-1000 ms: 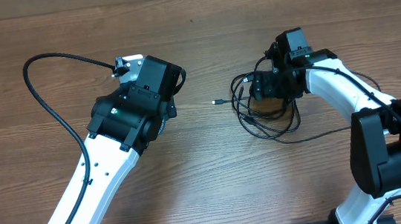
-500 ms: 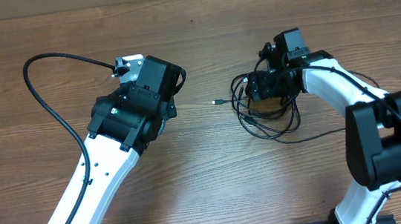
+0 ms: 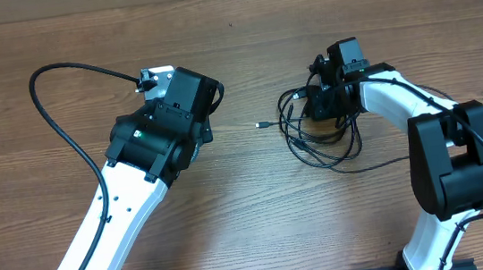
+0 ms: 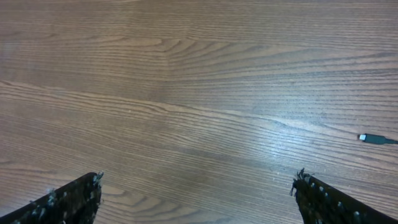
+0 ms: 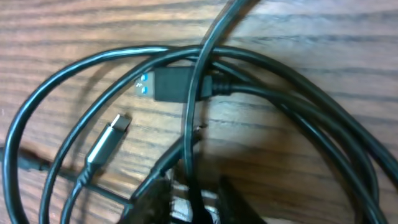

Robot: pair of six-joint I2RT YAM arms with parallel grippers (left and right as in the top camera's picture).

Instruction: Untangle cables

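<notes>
Wooden surface (image 3: 258, 205): limp, light cables (image 3: 326, 149). Left fingers (image 4: 68, 202) spread, right fingers (image 5: 149, 208) unclear. You'd pinch behind the plug (image 5: 171, 84) just ahead.

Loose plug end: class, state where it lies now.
Overhead view: the plug end lies on the table between the arms, just outside the cables coiled at the right gripper.

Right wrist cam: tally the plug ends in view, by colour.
Black plugs: at least 2
Silvery plug: 1
Total: at least 3
</notes>
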